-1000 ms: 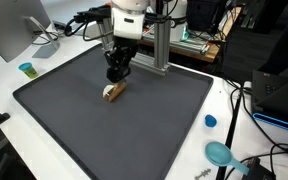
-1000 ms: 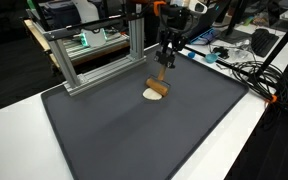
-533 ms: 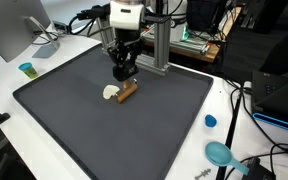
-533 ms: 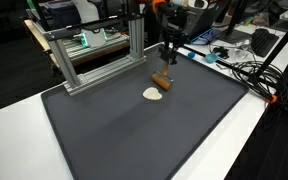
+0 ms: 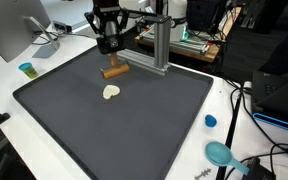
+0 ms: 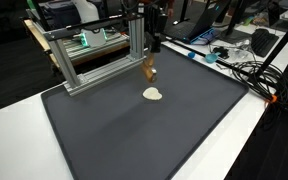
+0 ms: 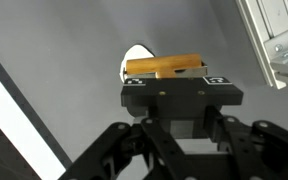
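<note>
Where a second ago the short brown wooden cylinder (image 5: 115,72) lay against the cream oval piece (image 5: 111,92) on the dark grey mat (image 5: 134,130), it now hangs clear above and just behind that piece. The risen black gripper (image 5: 111,62) is pinching it, so the lift looks done.

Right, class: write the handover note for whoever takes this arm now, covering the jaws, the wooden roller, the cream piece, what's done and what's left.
Jaws: shut on the wooden roller, which sits crosswise at their tips.
Wooden roller: in the air above the grey mat, touching nothing else.
Cream piece: lying flat on the mat, apart from the roller.
Done: the roller is gripped and off the mat.
Left: the roller is not yet set down; nothing touches the cream piece.
</note>
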`<state>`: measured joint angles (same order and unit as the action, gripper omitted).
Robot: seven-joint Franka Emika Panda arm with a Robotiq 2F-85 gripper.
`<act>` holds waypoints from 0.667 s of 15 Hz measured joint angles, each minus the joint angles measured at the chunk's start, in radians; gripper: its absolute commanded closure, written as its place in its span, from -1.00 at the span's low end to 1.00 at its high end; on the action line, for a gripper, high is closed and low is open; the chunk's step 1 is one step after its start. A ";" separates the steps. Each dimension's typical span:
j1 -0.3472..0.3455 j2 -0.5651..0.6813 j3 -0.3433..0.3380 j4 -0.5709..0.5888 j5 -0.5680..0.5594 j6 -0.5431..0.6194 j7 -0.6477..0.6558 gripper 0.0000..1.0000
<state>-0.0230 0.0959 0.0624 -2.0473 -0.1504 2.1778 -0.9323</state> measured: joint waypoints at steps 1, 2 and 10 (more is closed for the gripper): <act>0.000 0.008 -0.001 0.024 0.013 -0.011 0.012 0.07; 0.001 0.017 -0.001 0.042 0.019 -0.018 0.021 0.07; 0.002 0.085 -0.004 0.095 0.013 -0.027 0.028 0.57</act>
<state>-0.0208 0.1810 0.0586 -1.9524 -0.1371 2.1513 -0.9047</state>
